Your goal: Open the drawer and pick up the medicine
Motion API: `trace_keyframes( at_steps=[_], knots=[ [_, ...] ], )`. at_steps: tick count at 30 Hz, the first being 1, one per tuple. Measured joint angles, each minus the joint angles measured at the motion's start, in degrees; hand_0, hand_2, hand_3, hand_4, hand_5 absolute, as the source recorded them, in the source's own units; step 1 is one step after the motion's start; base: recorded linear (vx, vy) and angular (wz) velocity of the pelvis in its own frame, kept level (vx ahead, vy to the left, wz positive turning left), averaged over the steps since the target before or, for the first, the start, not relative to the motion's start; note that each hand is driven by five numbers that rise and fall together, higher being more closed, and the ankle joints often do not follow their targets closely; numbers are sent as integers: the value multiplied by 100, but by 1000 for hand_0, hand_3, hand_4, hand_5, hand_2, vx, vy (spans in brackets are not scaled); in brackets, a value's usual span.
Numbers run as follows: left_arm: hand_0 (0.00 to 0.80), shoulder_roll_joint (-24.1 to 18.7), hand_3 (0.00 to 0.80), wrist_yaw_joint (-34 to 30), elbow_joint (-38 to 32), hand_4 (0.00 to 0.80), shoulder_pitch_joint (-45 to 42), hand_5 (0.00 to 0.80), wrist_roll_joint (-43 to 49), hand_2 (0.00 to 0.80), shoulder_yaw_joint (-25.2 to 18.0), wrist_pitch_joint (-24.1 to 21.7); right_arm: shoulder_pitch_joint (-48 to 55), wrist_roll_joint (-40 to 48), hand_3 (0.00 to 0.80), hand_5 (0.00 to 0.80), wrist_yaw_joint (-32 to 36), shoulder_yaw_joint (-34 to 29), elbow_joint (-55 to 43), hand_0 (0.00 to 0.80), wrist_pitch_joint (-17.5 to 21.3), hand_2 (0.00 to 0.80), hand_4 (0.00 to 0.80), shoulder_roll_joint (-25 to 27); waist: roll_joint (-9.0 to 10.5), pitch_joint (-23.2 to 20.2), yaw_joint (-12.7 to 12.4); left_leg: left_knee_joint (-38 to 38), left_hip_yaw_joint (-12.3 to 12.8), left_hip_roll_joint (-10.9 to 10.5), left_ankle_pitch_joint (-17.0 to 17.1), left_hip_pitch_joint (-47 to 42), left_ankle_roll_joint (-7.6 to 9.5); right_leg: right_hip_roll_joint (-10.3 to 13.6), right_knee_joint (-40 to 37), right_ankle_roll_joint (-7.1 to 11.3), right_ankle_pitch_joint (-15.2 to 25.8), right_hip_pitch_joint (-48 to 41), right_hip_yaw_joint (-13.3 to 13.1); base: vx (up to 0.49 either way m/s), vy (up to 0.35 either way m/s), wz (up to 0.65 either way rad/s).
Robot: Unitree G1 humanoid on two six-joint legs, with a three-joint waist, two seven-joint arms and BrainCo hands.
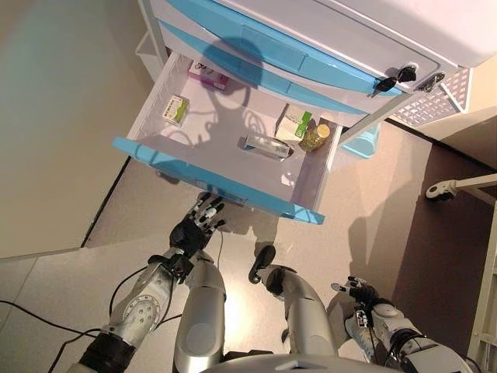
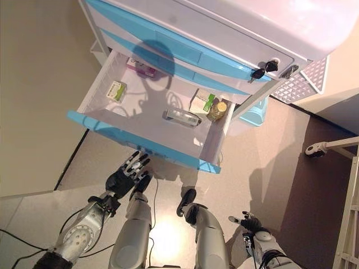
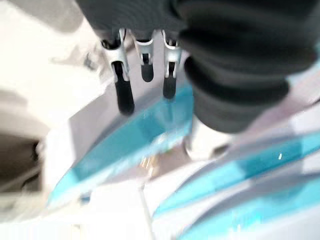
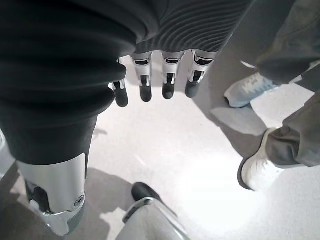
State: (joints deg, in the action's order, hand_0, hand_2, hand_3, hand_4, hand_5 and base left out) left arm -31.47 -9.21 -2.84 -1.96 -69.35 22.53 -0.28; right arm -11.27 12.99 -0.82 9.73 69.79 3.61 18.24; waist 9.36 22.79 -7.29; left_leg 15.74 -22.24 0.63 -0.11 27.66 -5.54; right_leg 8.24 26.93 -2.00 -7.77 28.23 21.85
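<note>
Lowest in the frame, at the lower right, the right hand [image 1: 362, 294] hangs over bare floor [image 1: 46, 155] with its fingers straight and relaxed, grasping nothing. Its own wrist view shows the same loose row of dark-tipped fingers [image 4: 146, 93], and past them a person's pale shoes [image 4: 243, 91] and grey trouser legs [image 4: 290, 145] standing on the floor.

A little farther up, left of centre, the left hand [image 1: 198, 221] reaches toward the open drawer [image 1: 159, 158]. Its fingers are stretched out and released, holding nothing, and they sit just below the drawer's blue front edge; I cannot tell whether the tips touch it. In the left wrist view the dark fingertips [image 3: 124, 96] point at that same blue edge.

The drawer is pulled well out of a white cabinet [image 1: 342, 31] with blue drawer fronts. The medicine is inside it, none of it picked up. Nearest the front lies a clear packet [image 1: 265, 145] on its side, about mid-drawer. Beyond it to the right, a green and white box [image 1: 293, 123] sits just beside a small yellow bottle [image 1: 315, 137] in the right-hand corner. Toward the left wall lies a small green and white box [image 1: 175, 109], and farther back, partly under the drawer above, a pink and white box [image 1: 206, 75].

At the upper right of the frame, dark keys [image 1: 394, 78] hang from a lock on the cabinet's front
</note>
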Motion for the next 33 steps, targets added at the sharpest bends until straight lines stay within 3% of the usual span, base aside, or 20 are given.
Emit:
trace_keyframes(
  at_steps=[9, 10, 13, 16, 19, 22, 26, 30, 33],
  knots=[
    [0, 138, 0, -263, 187, 0, -79, 0, 20, 0, 15, 96, -16, 0, 0, 0, -9, 18, -3, 0, 2, 0, 0, 0, -5, -3, 9, 18, 15, 6, -30, -4, -38, -6, -17, 2, 1, -6, -30, 5, 5, -1],
    [0, 365, 0, -254, 684, 0, -99, 0, 99, 0, -187, 98, -14, 0, 0, 0, -9, 18, -26, 0, 1, 0, 0, 0, -8, -7, 9, 25, 35, 5, -44, -16, -60, -5, -18, 3, 1, -10, -51, 35, 31, -5],
    [0, 474, 0, -132, 1908, 0, -205, 0, 532, 0, -572, 106, -9, 15, 0, 0, -3, 0, -111, 0, 0, 0, 0, 1, -10, -13, 26, 77, 70, 7, -75, -16, -102, -6, -20, 15, -6, -7, -94, 66, 46, -6],
    [0, 521, 0, -56, 2609, 0, -412, 0, 987, 0, -922, 105, 19, 19, 0, 0, 5, -34, -167, 0, -5, 0, 0, 1, -22, -73, 27, 51, 155, 4, -99, -122, -132, 7, -21, 55, -27, -71, -139, 107, 66, -9],
    [0, 710, 0, -153, 3427, 0, -532, 0, 1627, 0, -1295, 101, 164, 19, 0, 0, 29, -155, -196, 0, -13, 0, 0, -23, -130, -406, 31, -103, 193, 27, -104, -369, -138, -1, -243, 126, 18, -319, -200, 128, 84, -9],
    [0, 1115, 0, -5, 5457, 0, -457, 0, 2598, 0, -1795, 61, 425, 21, 0, 0, 46, -257, -118, 0, -8, 0, 0, -5, -428, -1200, 181, -444, 426, 88, -108, -921, -114, -54, -833, 289, 163, -881, -269, 173, 134, -21],
    [0, 1183, 0, 117, 6339, 0, -358, 0, 3720, 0, -1915, -73, 566, 22, 0, 0, 101, -320, 34, 0, -25, 0, 0, 17, -590, -1621, 252, -865, 742, 118, -66, -1476, -5, -85, -1473, 427, 440, -1394, -410, 198, 126, -35],
    [0, 1214, 0, 363, 7290, 0, -387, 0, 4908, 0, -2011, -241, 724, 22, 0, 0, 158, -489, 104, 0, -26, 0, 0, 46, -690, -2027, 481, -1331, 1100, 161, -38, -2142, 137, -181, -2366, 556, 815, -2089, -596, 155, 76, -39],
    [0, 1225, 0, 520, 7432, 0, -371, 0, 5362, 0, -2055, -279, 885, 22, 0, 0, 157, -493, 114, 0, -35, 0, 0, 96, -697, -2130, 499, -1508, 1271, 134, -43, -2434, 166, -221, -2846, 578, 1063, -2437, -724, 106, 74, -28]
  ],
)
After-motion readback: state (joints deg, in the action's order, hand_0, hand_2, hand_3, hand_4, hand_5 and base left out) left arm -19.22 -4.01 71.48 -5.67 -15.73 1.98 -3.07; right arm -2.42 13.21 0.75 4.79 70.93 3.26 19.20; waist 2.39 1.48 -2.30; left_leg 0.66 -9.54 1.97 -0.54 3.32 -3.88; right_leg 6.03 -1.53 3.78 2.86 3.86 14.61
